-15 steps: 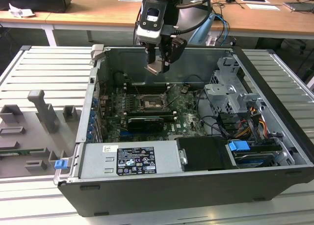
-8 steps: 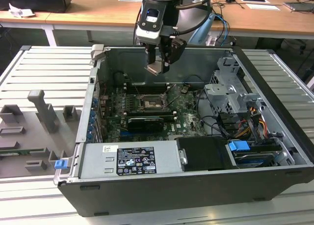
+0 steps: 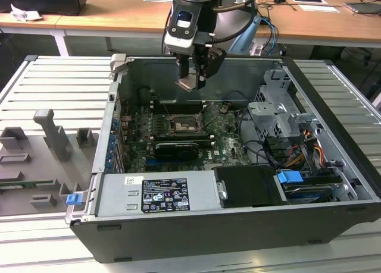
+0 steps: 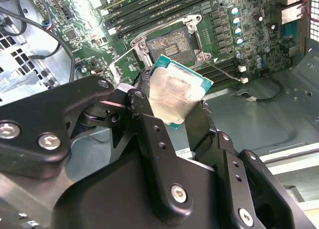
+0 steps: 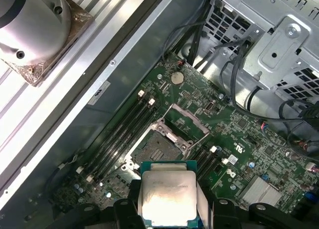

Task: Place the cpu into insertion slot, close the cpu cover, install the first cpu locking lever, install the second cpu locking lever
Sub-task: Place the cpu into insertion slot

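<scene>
Silver-topped, the cpu [image 5: 167,191] is pinched by its edges in the closed claw [image 5: 169,211], probably to keep its faces untouched. It hangs well above the green board [image 5: 239,134], where the insertion slot [image 5: 158,150] lies bare and the cpu cover [image 5: 187,120] stands open.

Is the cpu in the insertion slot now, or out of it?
Out. The gripper holds the cpu above the green board, and the insertion slot shows a bare pin field.
</scene>
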`<state>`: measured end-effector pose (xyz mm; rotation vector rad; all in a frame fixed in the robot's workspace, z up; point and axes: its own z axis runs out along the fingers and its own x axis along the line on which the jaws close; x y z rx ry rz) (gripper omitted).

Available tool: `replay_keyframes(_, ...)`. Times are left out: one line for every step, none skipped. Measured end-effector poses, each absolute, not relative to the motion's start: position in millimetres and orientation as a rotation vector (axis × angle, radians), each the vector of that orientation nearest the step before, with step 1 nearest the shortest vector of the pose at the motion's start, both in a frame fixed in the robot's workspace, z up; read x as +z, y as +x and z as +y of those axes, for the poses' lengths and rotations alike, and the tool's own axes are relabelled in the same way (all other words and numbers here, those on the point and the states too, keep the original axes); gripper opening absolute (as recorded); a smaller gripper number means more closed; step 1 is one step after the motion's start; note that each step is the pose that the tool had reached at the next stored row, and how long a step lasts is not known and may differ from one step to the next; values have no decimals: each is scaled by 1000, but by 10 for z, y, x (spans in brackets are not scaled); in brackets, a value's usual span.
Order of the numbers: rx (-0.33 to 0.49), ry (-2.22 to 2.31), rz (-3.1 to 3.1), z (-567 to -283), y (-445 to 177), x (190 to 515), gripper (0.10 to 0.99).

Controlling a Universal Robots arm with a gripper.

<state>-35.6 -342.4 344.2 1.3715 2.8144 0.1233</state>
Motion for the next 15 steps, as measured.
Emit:
replay_keyframes(123,1376,2812,-3424,-356,3441,525)
replay_keyframes(123,1384,2808,-3424,-356,3437,525)
replay_keyframes(123,1390,2805,-3424,-356,3434,525)
replay_keyframes(123,1394,2803,-3424,-356,3432,525)
replay_keyframes(123,1397,2801,-3424,-356,3431,525)
replay_keyframes(123,1406,2796,-3424,-356,3428,525)
replay_keyframes(123,1413,2793,-3424,-356,3425,525)
replay_keyframes(123,1418,2790,-3424,-356,3423,525)
replay_keyframes(123,1423,2787,-3424,-356,3421,525)
replay_keyframes(123,1425,2786,-3424,-356,3420,525)
replay_keyframes(123,1428,2784,-3424,-356,3419,525)
replay_keyframes(123,1431,2783,-3424,-356,3417,525)
replay_keyframes(123,1434,2781,-3424,-356,3416,525)
replay_keyframes(123,1441,2778,-3424,-356,3414,525)
replay_keyframes(123,1445,2775,-3424,-356,3412,525)
